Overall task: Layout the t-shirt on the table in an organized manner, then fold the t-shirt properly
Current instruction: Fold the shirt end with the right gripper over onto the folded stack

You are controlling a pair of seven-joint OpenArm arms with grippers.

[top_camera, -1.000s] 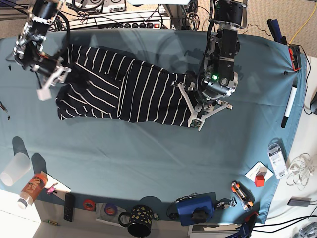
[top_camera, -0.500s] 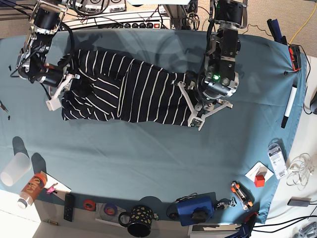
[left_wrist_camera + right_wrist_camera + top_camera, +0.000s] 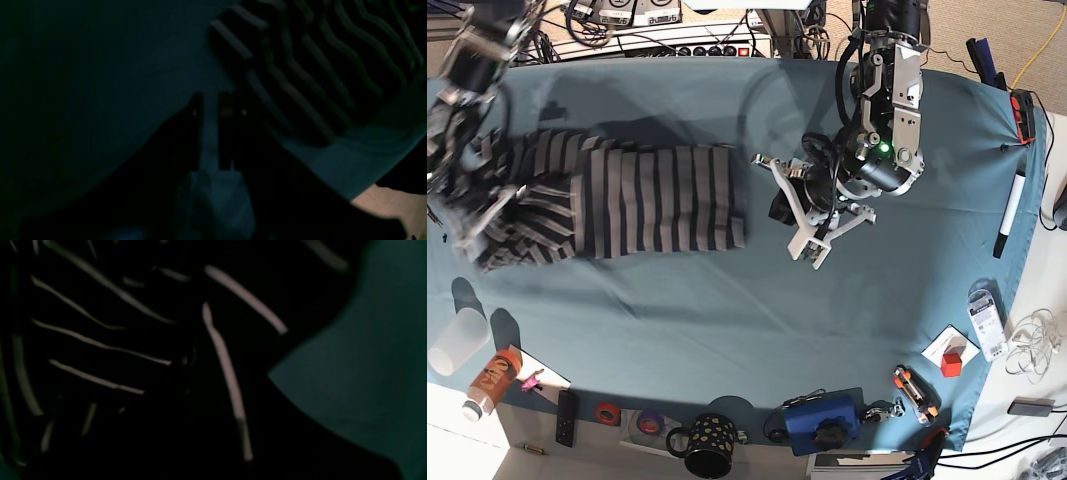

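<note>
base: we look straight down on the whole worktop [image 3: 757, 300] | wrist views: we sit close above the t-shirt [image 3: 627, 200], both sharing its stripes with base

1. A robotics lab or test bench, to judge by the wide work table draped in a plain teal-blue cloth [image 3: 727, 340]; two black and white robot arms reach over it from the far edge.
2. Behind that edge runs a row of white power strips and tangled black cables [image 3: 677, 30].
3. Along the near and right edges lie loose bench items: a black mug with yellow dots [image 3: 707, 445]; a blue box-shaped device [image 3: 822, 420]; a white marker pen [image 3: 1010, 215]; a translucent plastic cup [image 3: 455, 340].
</note>
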